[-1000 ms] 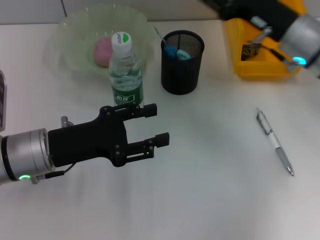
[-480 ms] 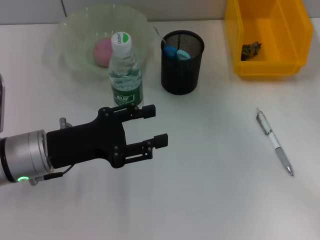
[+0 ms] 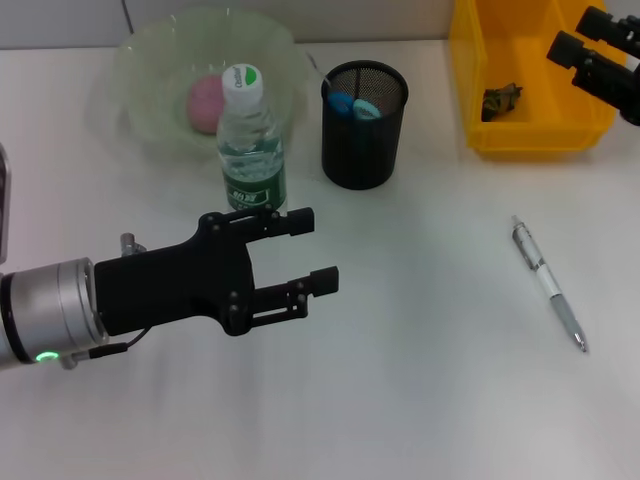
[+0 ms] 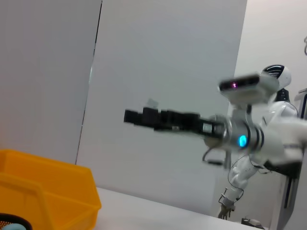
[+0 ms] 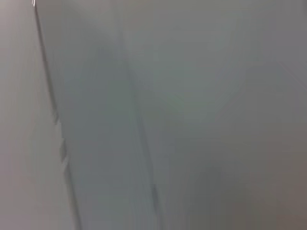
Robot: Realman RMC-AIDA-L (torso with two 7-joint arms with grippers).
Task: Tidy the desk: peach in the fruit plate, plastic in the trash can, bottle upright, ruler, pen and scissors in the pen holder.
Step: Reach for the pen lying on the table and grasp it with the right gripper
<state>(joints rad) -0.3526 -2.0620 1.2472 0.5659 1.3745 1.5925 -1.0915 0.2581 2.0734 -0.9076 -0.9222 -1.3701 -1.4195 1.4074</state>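
The pen (image 3: 548,283) lies on the white table at the right. An upright bottle (image 3: 251,140) stands in front of the green fruit plate (image 3: 140,70), which holds the pink peach (image 3: 207,101). In the black mesh pen holder (image 3: 363,130) sit blue handles (image 3: 352,105), apparently the scissors; I cannot make out the ruler. Crumpled plastic (image 3: 501,98) lies inside the yellow trash can (image 3: 470,110). My left gripper (image 3: 312,248) hovers open and empty, well above the table just in front of the bottle. My right gripper (image 3: 582,33) is open above the bin's far right corner, also seen in the left wrist view (image 4: 130,116).
The left wrist view shows the yellow bin (image 4: 48,191) and a grey wall behind the table. A dark object (image 3: 3,200) pokes in at the left edge. The right wrist view shows only a blurred grey wall.
The right arm was over the bin, left the view, and has come back in at the top right corner. The left arm and the table's objects have not moved.
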